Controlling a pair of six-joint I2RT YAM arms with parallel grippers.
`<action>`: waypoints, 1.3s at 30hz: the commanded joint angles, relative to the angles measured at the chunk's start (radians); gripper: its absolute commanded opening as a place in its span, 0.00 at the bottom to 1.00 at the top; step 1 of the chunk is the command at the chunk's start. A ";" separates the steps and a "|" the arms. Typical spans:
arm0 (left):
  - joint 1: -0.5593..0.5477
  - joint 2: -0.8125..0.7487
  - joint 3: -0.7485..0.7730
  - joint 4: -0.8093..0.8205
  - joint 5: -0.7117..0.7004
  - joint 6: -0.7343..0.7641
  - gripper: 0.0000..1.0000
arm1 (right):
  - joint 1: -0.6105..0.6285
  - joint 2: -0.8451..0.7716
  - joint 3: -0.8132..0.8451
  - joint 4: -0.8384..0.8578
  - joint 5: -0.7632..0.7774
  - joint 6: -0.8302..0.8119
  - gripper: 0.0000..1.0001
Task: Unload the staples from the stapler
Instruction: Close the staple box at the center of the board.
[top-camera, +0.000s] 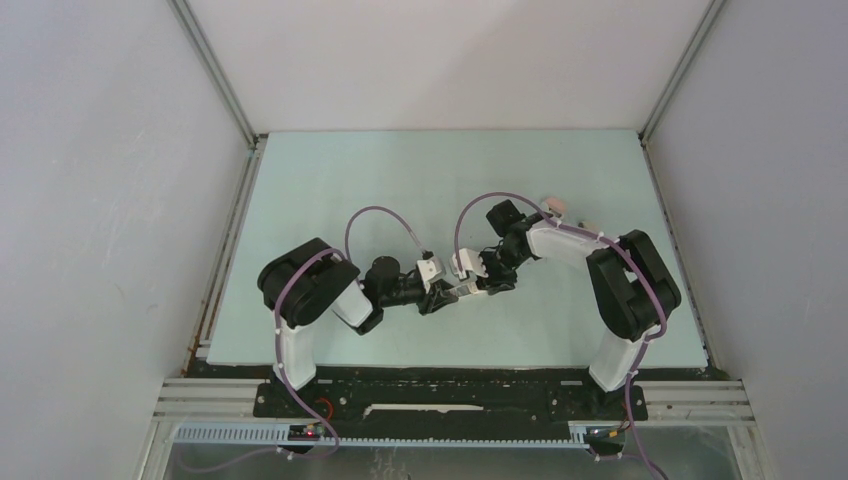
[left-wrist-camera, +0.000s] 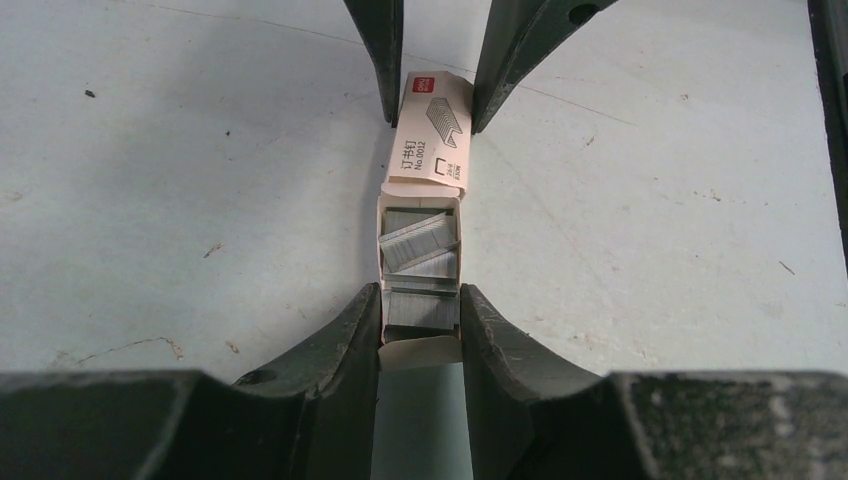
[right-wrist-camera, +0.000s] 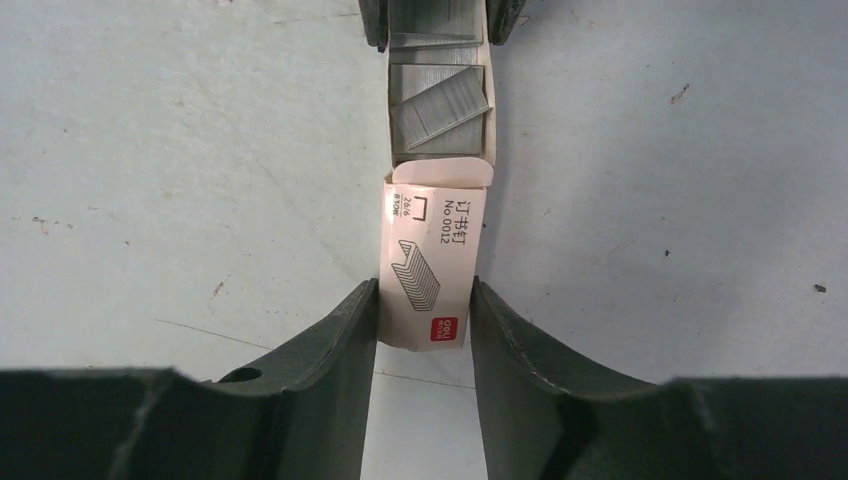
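Cardboard box (left-wrist-camera: 430, 160), white with a small red mark, lying flat on the pale worktop (top-camera: 400, 180), a little toward 6 o'clock from its middle. It is partly open: the printed sleeve (right-wrist-camera: 432, 265) covers one end and the inner tray (left-wrist-camera: 415, 352) stands out of the other.

Left wrist view: I see the tray toward 6 o'clock and the sleeve toward 12. The left jaws are clamped on the tray's near end, with a finger (left-wrist-camera: 350, 330) pressed against each long side.

Right wrist view: the order is reversed, with the sleeve at 6 o'clock and the tray at 12. The right jaws grip the sleeve at its red-marked end. A finger (right-wrist-camera: 345, 330) touches each side, and I can make out no gap.

Staples (left-wrist-camera: 418, 245): grey metal strips in the uncovered stretch of tray, between the two pairs of jaws. One strip lies askew on top of the others. The rest sit flat and square to the tray walls. More strips show between the left fingers.

Top view: the left arm (top-camera: 310, 285) reaches the box from 9 o'clock and the right arm (top-camera: 620, 275) from 3 o'clock, so the wrists nearly meet. A pale pink thing (top-camera: 553, 206) sits at 12 o'clock of the right arm, partly hidden. I cannot tell what it is.
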 joint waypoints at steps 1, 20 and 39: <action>-0.010 -0.001 0.003 -0.091 0.044 0.038 0.37 | 0.008 0.028 0.020 0.032 0.018 -0.054 0.45; -0.008 -0.023 0.002 -0.104 0.100 0.062 0.37 | 0.023 0.032 0.022 0.038 0.013 -0.097 0.43; -0.008 -0.095 -0.009 -0.106 0.096 0.081 0.37 | 0.021 0.025 0.022 0.015 0.004 -0.128 0.43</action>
